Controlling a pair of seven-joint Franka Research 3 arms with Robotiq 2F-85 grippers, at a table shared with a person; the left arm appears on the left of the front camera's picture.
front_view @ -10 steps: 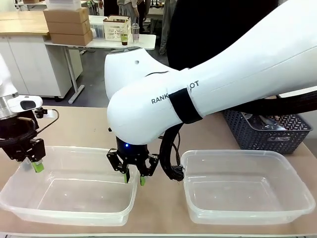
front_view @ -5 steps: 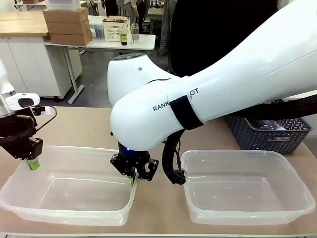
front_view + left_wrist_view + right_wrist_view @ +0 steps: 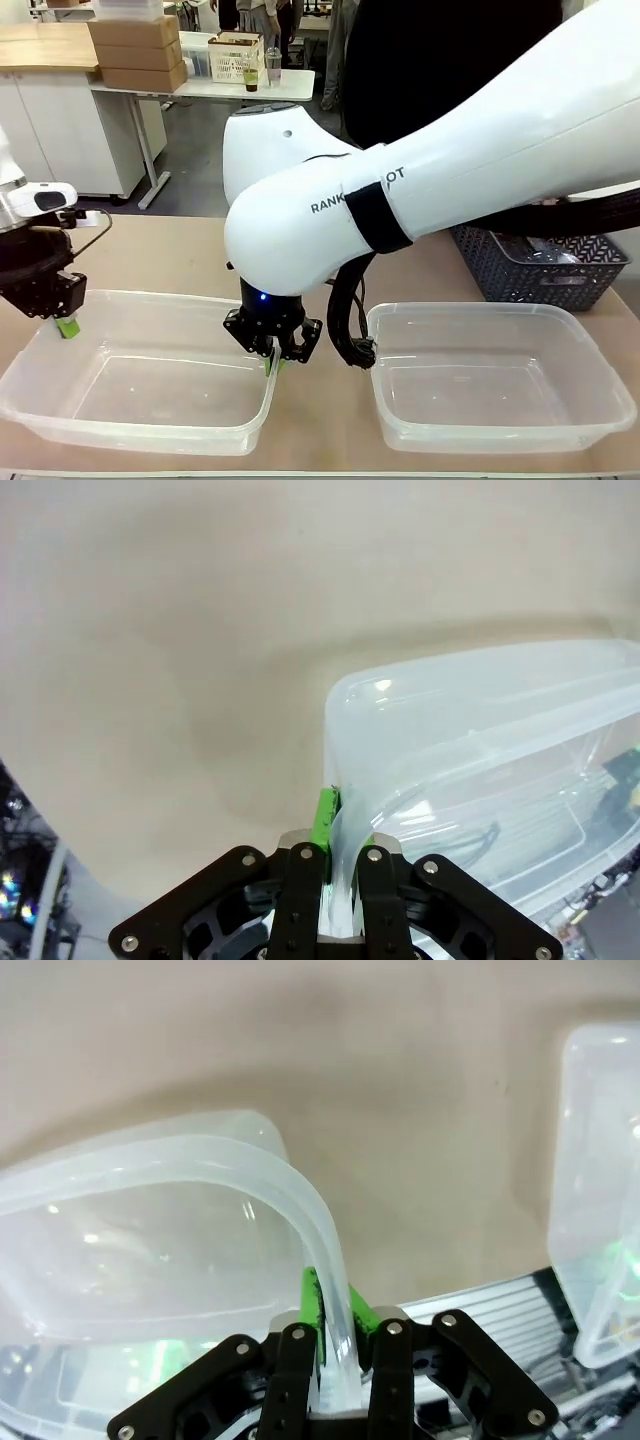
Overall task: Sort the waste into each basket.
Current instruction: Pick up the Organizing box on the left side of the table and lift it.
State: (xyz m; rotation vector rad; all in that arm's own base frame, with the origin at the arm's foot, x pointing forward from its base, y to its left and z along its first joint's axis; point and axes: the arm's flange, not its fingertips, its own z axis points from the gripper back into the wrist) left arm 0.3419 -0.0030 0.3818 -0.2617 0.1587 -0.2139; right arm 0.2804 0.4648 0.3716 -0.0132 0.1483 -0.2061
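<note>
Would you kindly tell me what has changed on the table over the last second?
The right gripper, open above the left tub before, lowered and closed on its right rim. The left gripper, shut on that tub's left rim, edged slightly left and up. The left tub, the right tub and the blue basket stayed where they were.

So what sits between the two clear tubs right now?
Only bare tabletop, seen in the front view, between the left tub and the right tub. The right arm's black cables hang above the gap's far end.
</note>
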